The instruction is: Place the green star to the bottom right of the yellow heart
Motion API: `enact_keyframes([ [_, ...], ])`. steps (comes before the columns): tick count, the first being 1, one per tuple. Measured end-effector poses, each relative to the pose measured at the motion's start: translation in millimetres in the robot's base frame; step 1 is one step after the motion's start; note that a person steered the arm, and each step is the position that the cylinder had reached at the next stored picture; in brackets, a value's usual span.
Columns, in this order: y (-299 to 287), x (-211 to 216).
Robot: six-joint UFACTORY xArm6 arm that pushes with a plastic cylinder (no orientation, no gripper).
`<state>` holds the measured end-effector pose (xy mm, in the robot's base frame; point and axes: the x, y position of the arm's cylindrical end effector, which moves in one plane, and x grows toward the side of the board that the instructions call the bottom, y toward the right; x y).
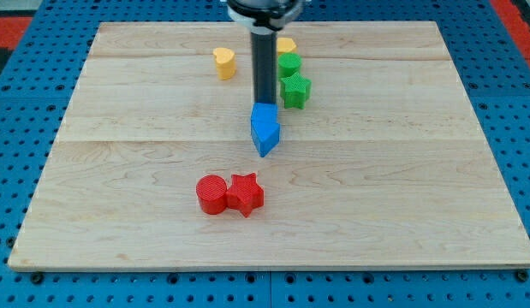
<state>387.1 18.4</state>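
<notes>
Most of the push remains: your tip (265, 104), holding nothing, rests beside the green star (295, 89), well right of the yellow heart (223, 62).

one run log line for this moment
my tip: at blue block top edge | green star: right of tip, apart | yellow heart: upper left | star placement: not yet done

Green star (295, 90) lying flat near the surface's (419, 171) top centre, just below a green block. Yellow heart (223, 62) upright, well apart toward the view's upper left.
</notes>
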Motion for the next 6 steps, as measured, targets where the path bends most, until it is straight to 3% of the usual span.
enact_keyframes([
  [3, 96, 32],
  [6, 8, -6],
])
